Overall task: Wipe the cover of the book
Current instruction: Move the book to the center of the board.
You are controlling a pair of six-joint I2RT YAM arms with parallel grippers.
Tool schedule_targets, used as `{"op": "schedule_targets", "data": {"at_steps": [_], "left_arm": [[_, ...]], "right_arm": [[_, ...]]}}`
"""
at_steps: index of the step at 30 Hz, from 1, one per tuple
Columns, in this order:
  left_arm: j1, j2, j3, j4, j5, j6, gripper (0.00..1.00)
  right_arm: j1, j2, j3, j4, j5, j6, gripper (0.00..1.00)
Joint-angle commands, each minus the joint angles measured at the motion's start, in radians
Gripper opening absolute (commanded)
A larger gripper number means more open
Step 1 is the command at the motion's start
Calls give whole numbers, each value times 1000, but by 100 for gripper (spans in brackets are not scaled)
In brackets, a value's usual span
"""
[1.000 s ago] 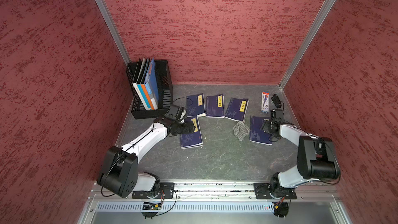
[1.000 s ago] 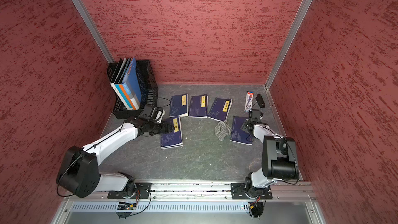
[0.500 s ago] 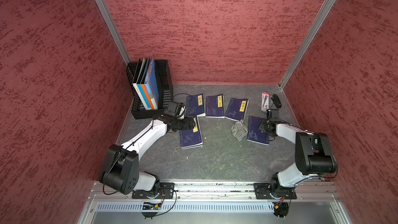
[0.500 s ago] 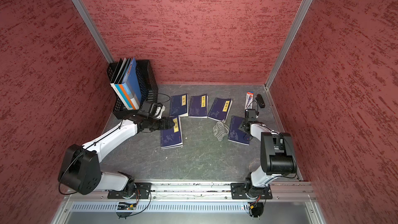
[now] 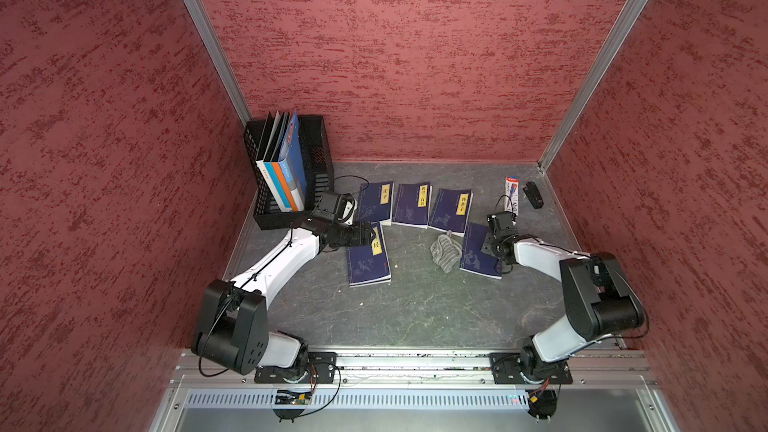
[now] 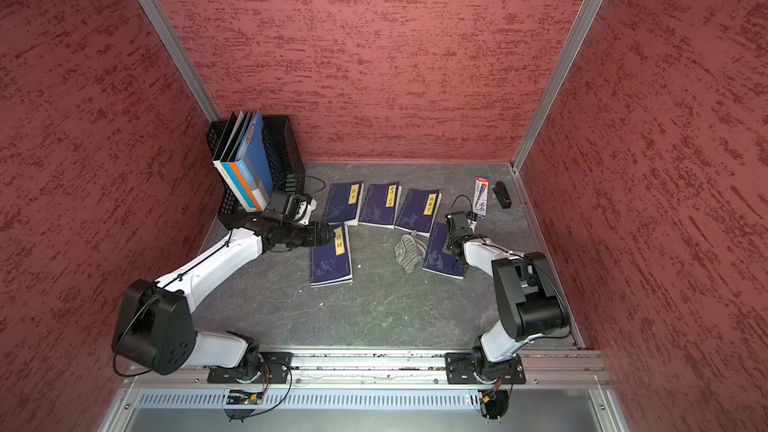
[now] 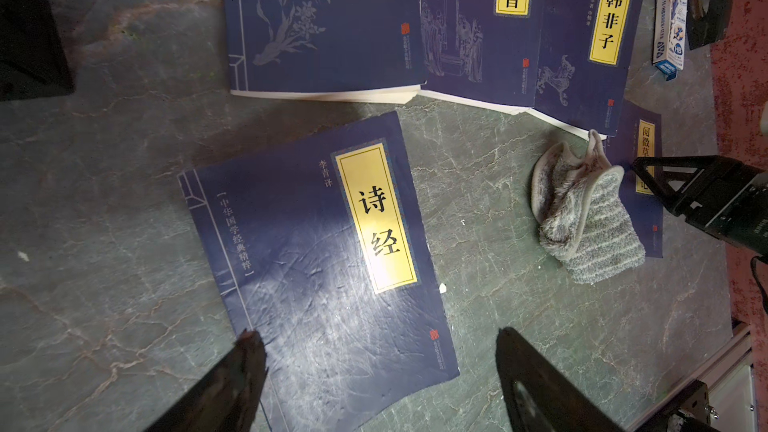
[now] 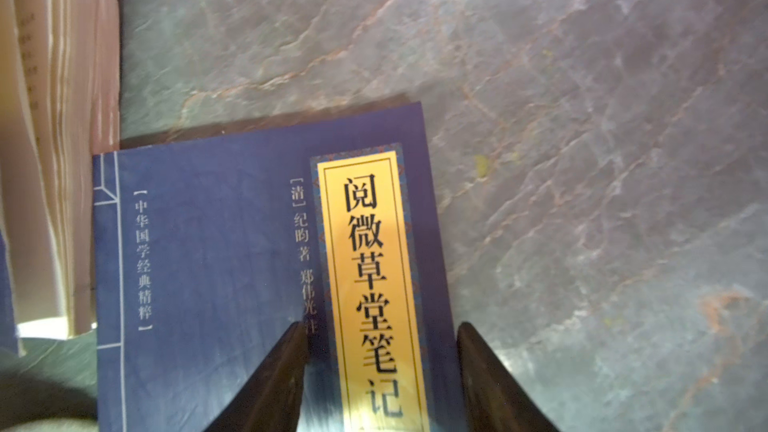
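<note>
Both my pincers are hanging low over the table in both top views: my left pincer over the front book, my right pincer over the right book, which is touching the grey cloth. From my left wrist, my fingers are standing wide apart above the front book's scuffed cover (nothing between them). From my right wrist, my fingers are straddling the right book's yellow title strip, parted, gripping nothing.

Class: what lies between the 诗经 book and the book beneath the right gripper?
A crumpled grey cloth, seen in both top views and the left wrist view.
</note>
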Motion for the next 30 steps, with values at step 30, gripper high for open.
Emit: {"op": "schedule_targets", "data": {"at_steps": [30], "left_arm": [[-277,279,196,93,15,-44,86]], "right_arm": [[22,252,478,-191,-87,-222,71]]}}
